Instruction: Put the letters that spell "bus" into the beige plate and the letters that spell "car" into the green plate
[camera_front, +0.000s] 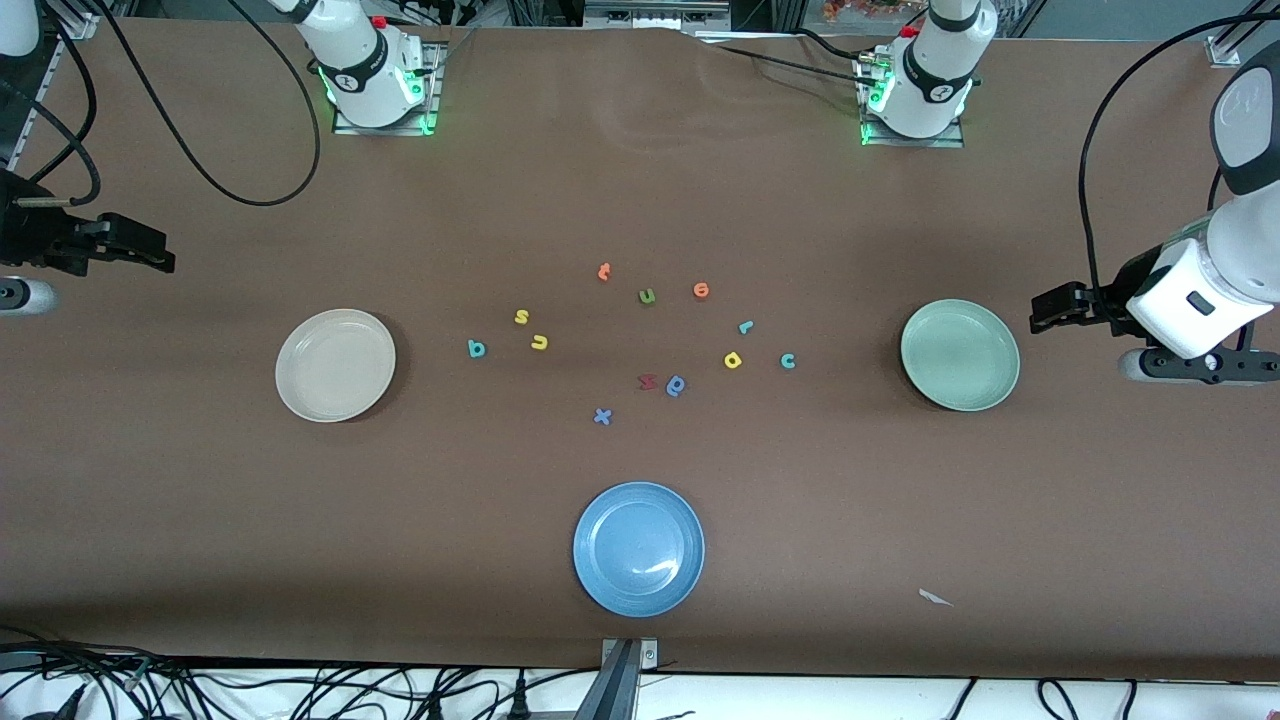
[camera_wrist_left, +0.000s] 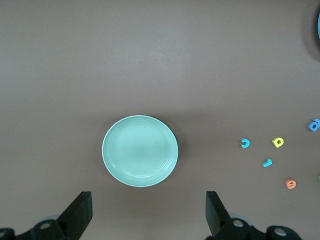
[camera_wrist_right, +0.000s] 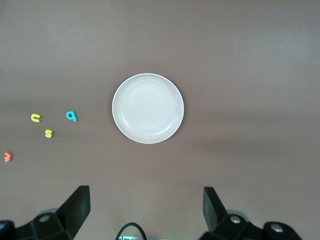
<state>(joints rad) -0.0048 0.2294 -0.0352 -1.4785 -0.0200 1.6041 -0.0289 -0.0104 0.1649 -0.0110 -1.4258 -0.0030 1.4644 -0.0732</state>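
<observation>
The beige plate (camera_front: 335, 365) (camera_wrist_right: 148, 108) lies empty toward the right arm's end, the green plate (camera_front: 960, 355) (camera_wrist_left: 140, 151) empty toward the left arm's end. Beside the beige plate lie the teal b (camera_front: 476, 348) (camera_wrist_right: 72, 116), yellow s (camera_front: 521, 316) (camera_wrist_right: 49, 133) and yellow u (camera_front: 539, 342) (camera_wrist_right: 36, 118). Toward the green plate lie the teal c (camera_front: 787, 361) (camera_wrist_left: 245, 143), yellow a (camera_front: 732, 360) (camera_wrist_left: 278, 142) and teal r (camera_front: 745, 326) (camera_wrist_left: 267, 162). My left gripper (camera_front: 1045, 308) (camera_wrist_left: 149, 207) hangs open and holds nothing, outside the green plate. My right gripper (camera_front: 155, 255) (camera_wrist_right: 146, 202) hangs open and holds nothing, outside the beige plate.
A blue plate (camera_front: 638, 548) lies nearest the front camera. Other letters lie mid-table: orange t (camera_front: 603, 271), green u (camera_front: 647, 295), orange e (camera_front: 701, 290), a red letter (camera_front: 647, 380), blue a (camera_front: 676, 385), blue x (camera_front: 601, 416). A white scrap (camera_front: 935, 598) lies near the front edge.
</observation>
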